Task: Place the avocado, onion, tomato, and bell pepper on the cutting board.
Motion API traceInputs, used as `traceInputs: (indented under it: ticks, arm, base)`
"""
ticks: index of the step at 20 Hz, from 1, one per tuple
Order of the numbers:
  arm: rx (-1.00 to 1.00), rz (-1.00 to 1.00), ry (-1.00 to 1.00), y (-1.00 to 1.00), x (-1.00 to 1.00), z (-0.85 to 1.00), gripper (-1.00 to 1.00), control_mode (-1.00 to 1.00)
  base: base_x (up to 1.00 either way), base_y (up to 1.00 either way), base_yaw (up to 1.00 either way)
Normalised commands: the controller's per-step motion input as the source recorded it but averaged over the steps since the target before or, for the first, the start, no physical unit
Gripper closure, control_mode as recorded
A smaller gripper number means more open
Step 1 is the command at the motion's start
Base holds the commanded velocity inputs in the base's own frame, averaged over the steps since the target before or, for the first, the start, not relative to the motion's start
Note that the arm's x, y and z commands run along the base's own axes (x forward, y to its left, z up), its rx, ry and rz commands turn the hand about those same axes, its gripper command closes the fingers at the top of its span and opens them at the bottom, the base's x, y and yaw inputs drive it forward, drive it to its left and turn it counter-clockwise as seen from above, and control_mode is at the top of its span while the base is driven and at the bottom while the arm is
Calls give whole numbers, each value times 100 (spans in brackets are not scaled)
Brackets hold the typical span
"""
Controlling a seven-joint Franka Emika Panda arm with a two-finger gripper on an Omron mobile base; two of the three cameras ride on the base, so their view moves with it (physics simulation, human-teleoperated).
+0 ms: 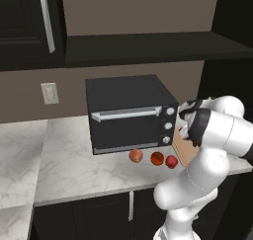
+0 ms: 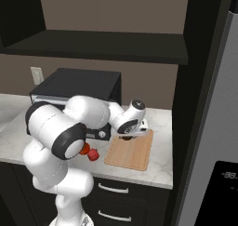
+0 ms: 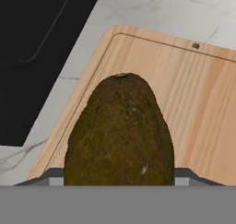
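hand view: the avocado point(image 3: 120, 133) fills the lower middle, the cutting board point(image 3: 193, 103) beneath it, running to 1 o'clock.
gripper: over the board's far end in the right base view point(image 2: 129, 136); the jaws sit either side of the avocado, clamped on it.
onion: point(image 1: 135, 155) on the marble counter point(image 1: 74, 165) before the toaster oven point(image 1: 129, 113).
other produce: an orange-red ball point(image 1: 157, 158) and a crimson ball point(image 1: 171, 161) at the onion's 3 o'clock, off the board.

The avocado point(image 3: 120, 131) is between the jaws, and the arm point(image 1: 217, 135) covers most of the cutting board point(image 1: 181, 147).
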Motion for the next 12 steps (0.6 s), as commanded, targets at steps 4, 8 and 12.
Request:
traceInputs:
  ticks: [4, 8, 12]
  arm:
    - [0, 5, 0, 11, 1, -18, -100, -100]
    - [0, 6, 0, 9, 3, -3, -100, -100]
    - [0, 4, 0, 2, 0, 0, -100, -100]
  base:
    - [0, 0, 0]
    - [0, 0, 0]
    - [0, 0, 0]
